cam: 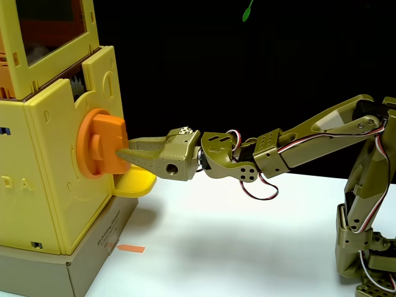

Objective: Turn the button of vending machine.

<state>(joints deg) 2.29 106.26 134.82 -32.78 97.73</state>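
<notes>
On the left of the fixed view we see the vending machine (46,179), a big yellow box with an orange window on top, standing on a flat grey box (74,263) on the white table (247,241). On the side that faces the arm sits the button (102,145), a round orange disc with a thick bar sticking out from it. The bar looks like it stands nearly up and down, but from this side we cannot be sure. Just under the button a small yellow tray (137,184) pokes out. A bit of orange tape (131,249) lies on the table near the grey box. Moving right, we reach our hand (124,153). It points straight left at the button, and its tips are right at the bar. We think the fingers are around the bar, but we cannot tell if they squeeze it or are only close. The olive-green arm (297,145) stretches out long and nearly flat from its base on the far right. So the button lies right in front of our hand, along the line of the arm. We think a roll of the wrist is what turns it.
</notes>
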